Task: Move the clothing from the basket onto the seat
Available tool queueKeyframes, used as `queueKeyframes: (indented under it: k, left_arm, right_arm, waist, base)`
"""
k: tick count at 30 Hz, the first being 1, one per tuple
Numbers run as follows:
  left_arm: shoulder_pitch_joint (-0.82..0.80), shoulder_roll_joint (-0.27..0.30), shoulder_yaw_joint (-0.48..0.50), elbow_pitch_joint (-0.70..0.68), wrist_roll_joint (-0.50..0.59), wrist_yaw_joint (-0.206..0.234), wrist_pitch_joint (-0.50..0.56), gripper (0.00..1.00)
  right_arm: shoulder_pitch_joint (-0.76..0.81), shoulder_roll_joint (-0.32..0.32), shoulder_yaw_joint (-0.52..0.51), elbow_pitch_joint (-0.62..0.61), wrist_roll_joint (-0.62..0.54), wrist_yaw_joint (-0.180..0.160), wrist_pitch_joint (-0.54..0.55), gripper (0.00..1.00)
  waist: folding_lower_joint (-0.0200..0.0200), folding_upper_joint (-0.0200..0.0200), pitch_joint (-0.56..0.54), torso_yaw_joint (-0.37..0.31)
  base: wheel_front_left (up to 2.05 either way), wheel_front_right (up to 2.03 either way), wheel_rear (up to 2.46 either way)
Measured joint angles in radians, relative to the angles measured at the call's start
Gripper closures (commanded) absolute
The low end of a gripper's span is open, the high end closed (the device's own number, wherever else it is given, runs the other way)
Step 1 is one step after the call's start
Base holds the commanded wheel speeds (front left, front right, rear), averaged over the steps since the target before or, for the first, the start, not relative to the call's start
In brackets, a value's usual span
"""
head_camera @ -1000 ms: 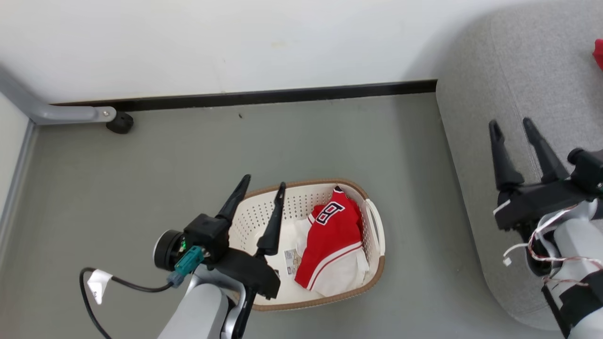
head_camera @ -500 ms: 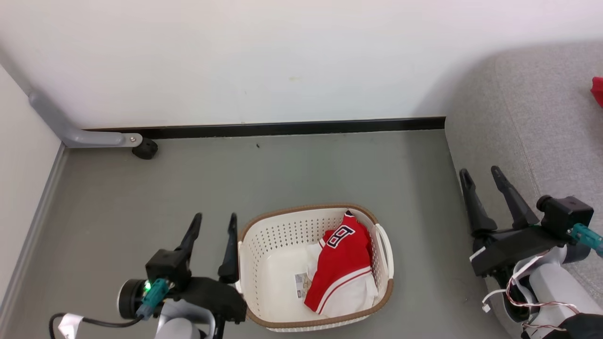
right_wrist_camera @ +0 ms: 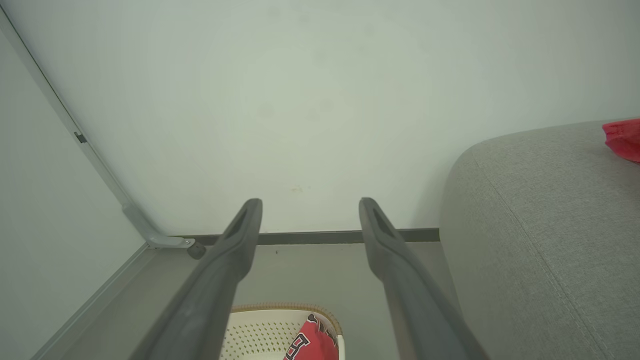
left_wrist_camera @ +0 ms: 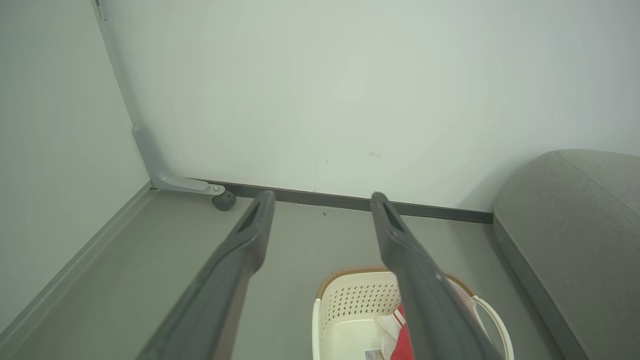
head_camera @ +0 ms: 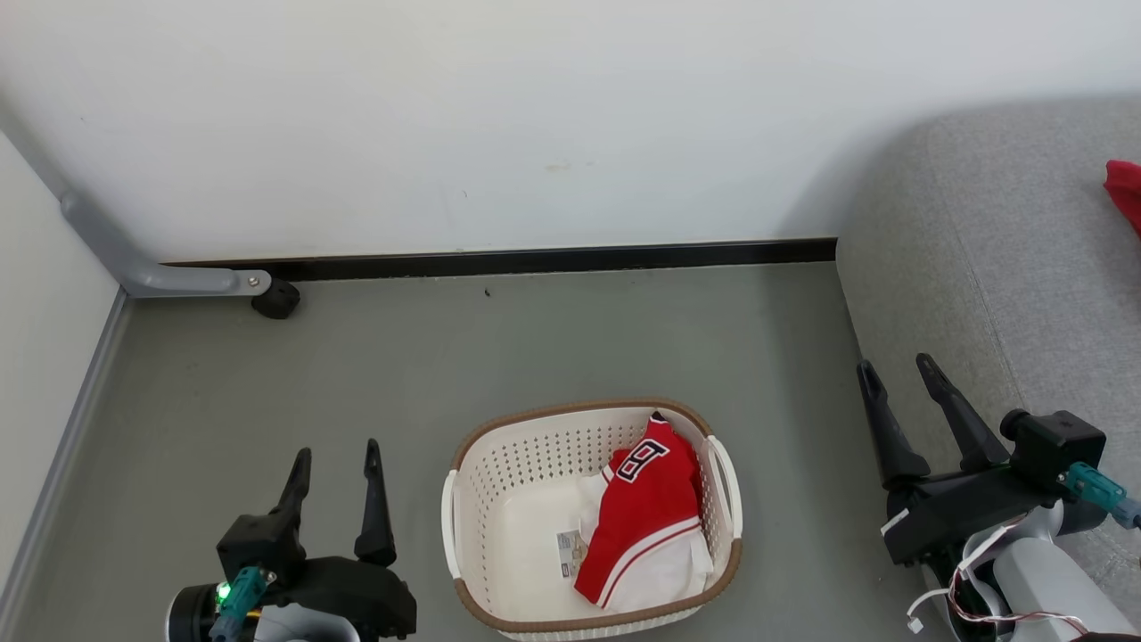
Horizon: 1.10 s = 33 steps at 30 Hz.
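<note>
Clothing [head_camera: 646, 517] with the number patch lies in the right half of the basket [head_camera: 570, 410]; another red piece [head_camera: 1125, 183] sits far right on the seat [head_camera: 998, 267]. The left claw [head_camera: 337, 453] has withdrawn from over the basket to its left, spread and empty. The right claw [head_camera: 894, 366] is equally empty, so a fresh grasp seems needed.

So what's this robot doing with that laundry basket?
The job is emptying the basket onto the grey seat. A red-and-white garment lies in the basket, and a bit of red cloth shows on the seat. The left tool and right tool are open, holding nothing, either side of the basket.
</note>
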<state>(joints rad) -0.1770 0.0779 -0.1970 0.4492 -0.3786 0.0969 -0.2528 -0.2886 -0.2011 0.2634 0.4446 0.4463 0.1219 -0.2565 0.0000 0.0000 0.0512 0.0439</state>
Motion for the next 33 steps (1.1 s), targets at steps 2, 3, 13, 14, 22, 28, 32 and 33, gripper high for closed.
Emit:
queueKeyframes:
  k: [2, 3, 13, 14, 22, 28, 32, 33]
  left_arm:
    - [0.005, -0.002, 0.015, -0.005, 0.005, 0.001, 0.0, 0.0]
    - [0.008, -0.002, 0.023, -0.007, 0.007, 0.005, 0.0, 0.0]
    - [0.049, 0.0, 0.049, -0.021, 0.039, 0.009, 0.0, 0.0]
    - [0.051, 0.0, 0.049, -0.023, 0.04, 0.009, 0.0, 0.0]
    - [0.067, -0.003, 0.047, -0.035, 0.065, 0.009, 0.0, 0.0]
    - [0.069, -0.009, 0.041, -0.046, 0.073, 0.007, 0.0, 0.0]
    - [0.075, -0.014, 0.026, -0.053, 0.074, -0.01, 0.0, 0.0]
    - [0.075, -0.017, 0.02, -0.053, 0.074, -0.011, 0.0, 0.0]
  right_arm:
    - [0.006, 0.0, 0.0, -0.008, -0.009, -0.004, 0.0, 0.0]
    - [0.011, 0.001, 0.0, -0.014, -0.012, -0.009, 0.0, 0.0]
    - [0.058, 0.027, -0.002, -0.032, -0.024, -0.034, 0.0, 0.0]
    - [0.059, 0.027, -0.002, -0.033, -0.025, -0.034, 0.0, 0.0]
    - [0.063, 0.027, -0.005, -0.044, -0.042, -0.043, 0.0, 0.0]
    - [0.065, 0.026, -0.01, -0.059, -0.053, -0.044, 0.0, 0.0]
    - [0.065, 0.024, -0.016, -0.085, -0.062, -0.052, 0.0, 0.0]
    - [0.065, 0.023, -0.019, -0.092, -0.065, -0.053, 0.0, 0.0]
  waist:
    - [0.0, 0.0, -0.002, 0.0]
    - [0.0, 0.0, -0.004, 0.0]
    - [0.0, 0.0, -0.015, -0.004]
    - [0.0, 0.0, -0.016, -0.004]
    - [0.0, 0.0, -0.019, -0.008]
    - [0.0, 0.0, -0.013, -0.009]
    - [0.0, 0.0, 0.004, -0.009]
    - [0.0, 0.0, 0.01, -0.009]
  base:
    - [0.0, 0.0, 0.0]
    - [0.0, 0.0, 0.0]
    - [0.0, 0.0, 0.0]
    - [0.0, 0.0, 0.0]
    - [0.0, 0.0, 0.0]
    - [0.0, 0.0, 0.0]
    - [0.0, 0.0, 0.0]
    - [0.0, 0.0, 0.0]
